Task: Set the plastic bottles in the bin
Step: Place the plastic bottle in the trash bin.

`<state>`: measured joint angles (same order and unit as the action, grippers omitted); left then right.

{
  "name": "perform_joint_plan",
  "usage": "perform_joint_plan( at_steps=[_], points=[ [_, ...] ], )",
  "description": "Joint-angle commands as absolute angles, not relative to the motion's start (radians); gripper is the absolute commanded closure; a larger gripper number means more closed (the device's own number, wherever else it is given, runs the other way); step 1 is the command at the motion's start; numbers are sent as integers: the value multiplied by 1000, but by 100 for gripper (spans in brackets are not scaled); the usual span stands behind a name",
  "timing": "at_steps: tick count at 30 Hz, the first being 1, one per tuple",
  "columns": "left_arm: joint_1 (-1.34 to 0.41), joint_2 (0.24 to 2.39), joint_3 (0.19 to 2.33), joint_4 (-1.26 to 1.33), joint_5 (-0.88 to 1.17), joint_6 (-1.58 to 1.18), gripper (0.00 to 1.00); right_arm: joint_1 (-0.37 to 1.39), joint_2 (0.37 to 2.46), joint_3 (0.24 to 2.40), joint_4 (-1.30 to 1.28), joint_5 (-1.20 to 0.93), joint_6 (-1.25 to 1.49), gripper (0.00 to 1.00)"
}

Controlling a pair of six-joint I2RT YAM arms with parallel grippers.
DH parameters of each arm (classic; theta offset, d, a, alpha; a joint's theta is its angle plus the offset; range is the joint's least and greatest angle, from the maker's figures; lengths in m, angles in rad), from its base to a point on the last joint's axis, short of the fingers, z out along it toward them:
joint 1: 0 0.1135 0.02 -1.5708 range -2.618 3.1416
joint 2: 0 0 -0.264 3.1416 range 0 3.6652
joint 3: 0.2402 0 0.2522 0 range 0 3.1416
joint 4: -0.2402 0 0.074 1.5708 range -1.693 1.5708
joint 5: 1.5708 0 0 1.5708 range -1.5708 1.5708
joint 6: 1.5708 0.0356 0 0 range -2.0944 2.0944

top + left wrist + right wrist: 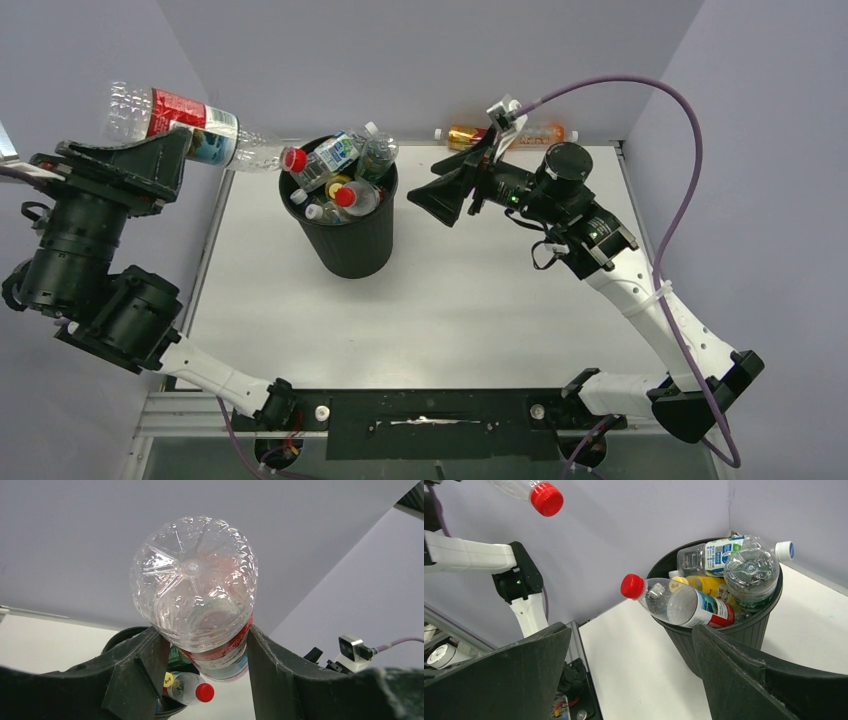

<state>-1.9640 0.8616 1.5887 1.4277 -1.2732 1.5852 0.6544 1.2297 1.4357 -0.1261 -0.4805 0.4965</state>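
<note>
My left gripper [188,140] is shut on a clear plastic bottle [170,118] with a red label, held high and lying level, left of the bin. Its red cap [294,158] is high above the rim. In the left wrist view the bottle's base [192,580] faces the camera, with both fingers [142,660] pressed on its sides. The black bin [352,245] is piled with several bottles [340,170] that stick out over its top. My right gripper [442,200] is open and holds nothing, just right of the bin [724,630]. A red-capped bottle [679,604] leans over the rim.
An orange bottle [468,135] lies against the back wall, partly hidden behind my right arm [560,195]. Grey walls close in the left, back and right sides. The black base rail [420,410] runs along the near edge.
</note>
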Motion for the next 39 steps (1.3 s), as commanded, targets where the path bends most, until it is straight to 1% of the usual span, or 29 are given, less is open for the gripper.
perform_joint_plan(
  at_steps=[1,9,15,18,20,24,26,28,29,31,32,33,36,39],
  points=[
    [-1965,1011,1633,1531,-1212,1773,58,640,1210,1466,-145,-467,470,2],
    [-1957,1287,1857,1709,-1096,2114,57,612,1190,1473,-195,-480,451,2],
    [-1934,1388,1941,1788,-1003,2259,57,585,1173,1467,-216,-498,441,2],
    [-1864,1434,1964,1794,-1013,2287,57,568,1168,1461,-218,-512,440,2],
    [-1752,1452,1951,1731,-1068,2235,57,558,1166,1455,-217,-523,442,2],
    [-1473,1458,1872,1412,-1219,1895,56,539,1158,1440,-209,-543,448,2],
    [-1405,1449,1847,1329,-1245,1773,55,527,1146,1430,-211,-552,449,2],
    [-1371,1409,1822,1174,-1256,1590,54,512,1128,1417,-213,-559,450,2],
    [-1349,1385,1819,1031,-1257,1448,54,504,1120,1410,-216,-564,449,2],
    [-1280,1339,1842,655,-1254,1397,53,482,1107,1400,-223,-581,451,2],
    [-1242,1329,1863,494,-1205,1011,53,469,1102,1397,-227,-593,451,2],
    [-1205,1323,1877,396,-1172,868,51,457,1098,1395,-231,-604,451,2],
    [-1107,1331,1931,123,-1065,594,50,421,1087,1389,-237,-638,453,2],
    [-1002,1389,1999,-72,-957,432,48,388,1076,1380,-249,-666,453,2]
  ],
)
